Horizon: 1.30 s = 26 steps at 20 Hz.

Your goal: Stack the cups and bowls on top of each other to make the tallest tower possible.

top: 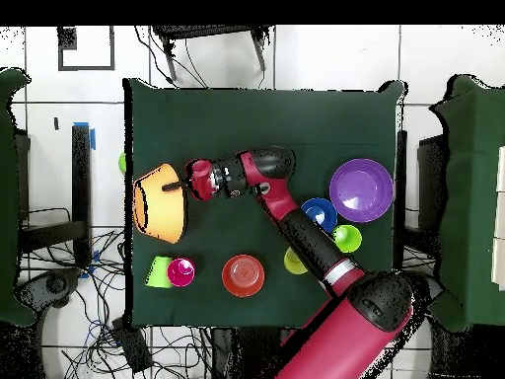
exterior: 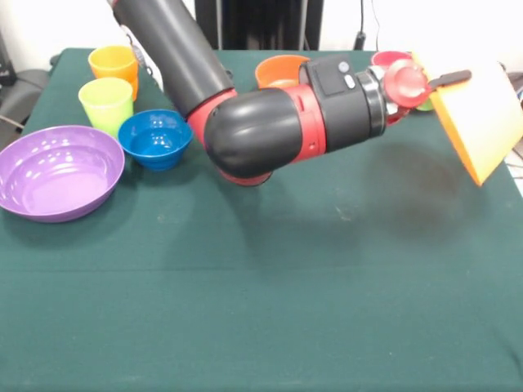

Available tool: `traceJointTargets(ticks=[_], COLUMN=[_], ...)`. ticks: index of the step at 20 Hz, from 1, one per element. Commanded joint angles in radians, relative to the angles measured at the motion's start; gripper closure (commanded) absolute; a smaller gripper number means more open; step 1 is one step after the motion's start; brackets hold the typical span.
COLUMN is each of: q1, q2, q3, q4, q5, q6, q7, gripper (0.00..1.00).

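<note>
claw state: my claw (exterior: 441, 82) is clenched on the rim of the large orange-yellow bowl (exterior: 482, 122), one finger in view over the rim
bowl position: held in the air off the bench (exterior: 270, 278), at the side away from the purple bowl (exterior: 57, 171)
bowl attitude: tipped on edge, mouth facing sideways toward my wrist, base pointing away
key relation: the bowl sits straight out beyond my claw along my forearm line; the other bowls lie back the other way, so the carry runs across the bench
overhead check: orange-yellow bowl (top: 160, 204) at one bench edge, purple bowl (top: 361, 190) at the opposite edge, well apart
near purple bowl: small blue bowl (exterior: 155, 137) just beside it, lime green cup (exterior: 106, 102) and orange cup (exterior: 114, 65) behind
other pieces: red-orange bowl (top: 243, 274) alone, red cup (top: 180, 270) beside a green cup (top: 158, 270)
bowl look: glossy, smooth, wide, thin wall
tower: none built, nothing nested
judgement: needs levelling before set-down
</note>
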Motion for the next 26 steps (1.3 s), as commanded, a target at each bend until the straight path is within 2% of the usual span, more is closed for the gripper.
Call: traceJointTargets(ticks=[1,5,11,19,26], q1=[0.01,0.039,0.106,0.126,0.166], q2=[-0.03,-0.02,0.012,-0.001,0.031], q3=[-0.058,-0.072,-0.107,-0.15,-0.187], q4=[0.094,0.038,-0.109,-0.146,-0.268], q5=[0.121,0.159,0.19,0.206,0.188], q6=[-0.09,-0.03,0.063,0.044,0.059], q7=[0.214,0.192,0.159,0.151,0.106], gripper=[1.0,1.0,1.0,1.0,1.0])
